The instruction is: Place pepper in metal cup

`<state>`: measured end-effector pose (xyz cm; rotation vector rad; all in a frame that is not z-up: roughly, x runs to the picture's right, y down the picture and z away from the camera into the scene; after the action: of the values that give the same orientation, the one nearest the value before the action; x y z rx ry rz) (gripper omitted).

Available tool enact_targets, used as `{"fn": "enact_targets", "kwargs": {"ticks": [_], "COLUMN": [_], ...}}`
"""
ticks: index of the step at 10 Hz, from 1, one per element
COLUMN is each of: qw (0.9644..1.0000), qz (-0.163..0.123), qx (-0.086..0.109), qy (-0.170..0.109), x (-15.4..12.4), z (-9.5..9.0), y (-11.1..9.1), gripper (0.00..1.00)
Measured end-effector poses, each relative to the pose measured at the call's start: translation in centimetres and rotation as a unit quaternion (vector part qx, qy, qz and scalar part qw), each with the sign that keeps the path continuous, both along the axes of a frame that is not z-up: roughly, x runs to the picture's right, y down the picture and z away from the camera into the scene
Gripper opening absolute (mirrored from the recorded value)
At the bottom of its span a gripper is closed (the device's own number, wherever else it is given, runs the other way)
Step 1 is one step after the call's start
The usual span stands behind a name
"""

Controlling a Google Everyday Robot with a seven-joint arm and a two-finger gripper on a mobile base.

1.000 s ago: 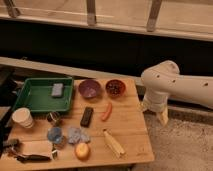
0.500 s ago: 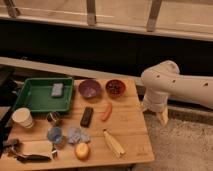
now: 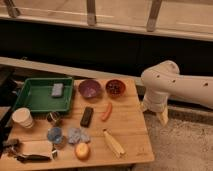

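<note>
Pepper: the pepper (image 3: 106, 111) lies flat on the tabletop (image 3: 132, 130), nothing touching it; we take it as our landmark
Metal cup: the metal cup (image 3: 53, 118) stands mouth-up well to the left of the pepper, with a dark flat block (image 3: 87, 116), perhaps a remote, lying between them just left of the pepper
Gripper: the gripper (image 3: 161, 114) hangs to the right of the pepper, beyond the tabletop edge; it is partly open
Step in hand: we judge the reach for the pepper is not yet begun
How to do it well: we would close across the pepper's slim middle, carry it high over the dark block, then release it tip-down over the cup's small mouth
Neighbours: a purple bowl (image 3: 90, 89) and a brown bowl (image 3: 115, 87) sit just behind the pepper, a banana in front of it
Tabletop: pale wood, level, crowded left of the pepper
Room: a dark wall and railing posts behind the pepper, speckled floor to its right
</note>
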<state>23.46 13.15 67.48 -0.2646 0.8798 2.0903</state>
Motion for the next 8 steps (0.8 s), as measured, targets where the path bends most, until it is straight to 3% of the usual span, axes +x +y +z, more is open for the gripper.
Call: {"fn": "enact_targets", "kwargs": {"ticks": [4, 6, 8], "qw": [0.9999, 0.9992, 0.9967], "qz": [-0.006, -0.003, -0.001], "qx": [0.012, 0.018, 0.027], "qy": [-0.003, -0.036, -0.076], "x": [0.2, -1.0, -4.3], "z": [0.3, 2.5, 4.4], "y": [-1.2, -2.8, -4.3], "gripper": [0.74, 0.74, 0.74]}}
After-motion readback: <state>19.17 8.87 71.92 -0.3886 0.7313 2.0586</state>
